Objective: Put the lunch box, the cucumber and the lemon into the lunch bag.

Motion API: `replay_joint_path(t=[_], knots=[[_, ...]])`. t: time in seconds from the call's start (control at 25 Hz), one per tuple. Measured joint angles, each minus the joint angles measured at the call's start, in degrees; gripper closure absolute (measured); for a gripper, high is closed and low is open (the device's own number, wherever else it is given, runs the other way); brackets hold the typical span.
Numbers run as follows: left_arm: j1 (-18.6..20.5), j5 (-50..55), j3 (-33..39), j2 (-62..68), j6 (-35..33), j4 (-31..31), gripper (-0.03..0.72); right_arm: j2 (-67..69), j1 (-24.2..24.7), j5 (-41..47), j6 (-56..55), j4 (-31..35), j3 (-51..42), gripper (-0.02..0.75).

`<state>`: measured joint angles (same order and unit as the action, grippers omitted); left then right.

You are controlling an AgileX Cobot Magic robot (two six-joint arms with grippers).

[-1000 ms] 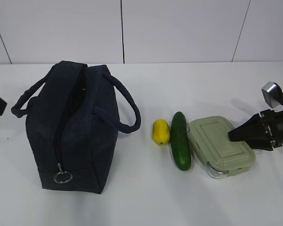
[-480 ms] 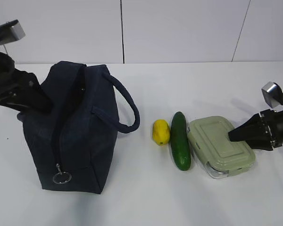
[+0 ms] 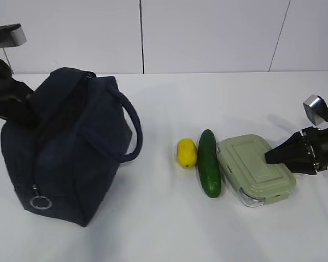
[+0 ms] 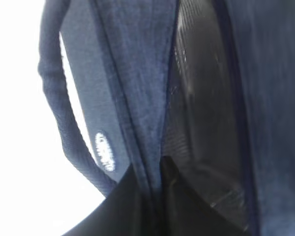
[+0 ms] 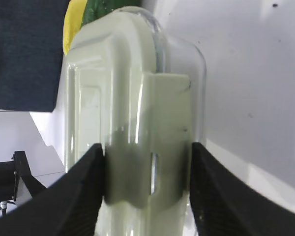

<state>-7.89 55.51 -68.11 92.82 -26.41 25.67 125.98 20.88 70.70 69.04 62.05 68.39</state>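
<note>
The left pincer (image 4: 152,196) is pressed together on a fold of dark fabric at the mouth of the lunch bag (image 3: 65,147), the fold running up from between its black tips in the left wrist view, with the dark interior showing just to one side. Against the exterior view of a second ago, when this arm was barely in sight at the left edge, it has come in, closed on the bag's far left side, and dragged the bag toward the left edge of the counter (image 3: 153,234); the bag now leans and its near handle has swung with it (the zipper's ring pull hangs low on the near face). Judgement: this is the opening step, the mouth being drawn apart and held so that items can go in. The right pincer (image 5: 147,172) is unchanged over that second: spread astride the end of the lunch box (image 3: 255,169), one black tip on each side of the sage lid, whether they press on it I cannot tell. The box rests on the counter's right half, the cucumber (image 3: 209,162) lying just beside it and the lemon (image 3: 187,153) just beyond that. Nothing is in the bag yet.
</note>
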Motion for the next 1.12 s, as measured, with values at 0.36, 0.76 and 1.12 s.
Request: replay_joint_path(t=[0.36,0.76,1.12], knots=[[-0.89,3.95,-10.61,0.23,6.48,-11.04,0.677,0.00,0.00,0.00,0.00,0.00,0.00,0.345],[-4.76,4.46,-10.73,3.08,7.56,-12.28,0.677,0.00,0.00,0.00,0.00,0.00,0.00,0.346],[-4.76,4.59,-10.73,3.08,7.60,-12.41,0.677,0.00,0.00,0.00,-0.25,0.13,0.00,0.346]])
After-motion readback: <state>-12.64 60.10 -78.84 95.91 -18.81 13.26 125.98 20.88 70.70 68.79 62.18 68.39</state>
